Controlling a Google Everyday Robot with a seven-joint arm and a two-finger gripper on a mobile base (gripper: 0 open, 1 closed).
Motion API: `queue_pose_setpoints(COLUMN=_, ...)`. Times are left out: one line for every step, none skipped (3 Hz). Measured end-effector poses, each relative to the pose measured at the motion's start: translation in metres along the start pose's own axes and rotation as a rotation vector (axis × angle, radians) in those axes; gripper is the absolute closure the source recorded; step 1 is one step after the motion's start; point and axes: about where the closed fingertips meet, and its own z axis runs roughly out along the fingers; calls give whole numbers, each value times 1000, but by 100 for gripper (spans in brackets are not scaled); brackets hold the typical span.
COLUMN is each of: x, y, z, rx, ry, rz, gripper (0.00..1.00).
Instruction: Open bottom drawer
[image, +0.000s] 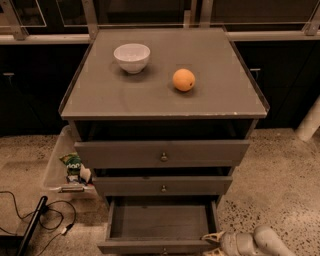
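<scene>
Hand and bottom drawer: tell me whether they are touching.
Cannot tell. In the camera view the hand sits at the front right corner of the open bottom drawer, but neither contact nor a gap shows plainly.

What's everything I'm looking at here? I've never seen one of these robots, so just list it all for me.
cabinet: one, grey, centre of view
bowl: one, white, on the cabinet top, back left
orange: one, orange, on the cabinet top, right of the bowl
top drawer: one, grey, round knob
middle drawer: one, grey, round knob
bottom drawer: one, grey, standing open
plastic bin: one, clear, on the floor left of the cabinet, holding packets
cable: one, black, floor at lower left
arm: one, pale, bottom right
tool: one, pale, at the bottom drawer's right front corner
</scene>
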Motion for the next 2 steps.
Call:
queue_pose_setpoints(x=0, y=0, z=0, rx=0, ry=0, rz=0, gripper=11)
queue_pose_setpoints(x=0, y=0, z=0, rx=0, ry=0, rz=0, gripper=0)
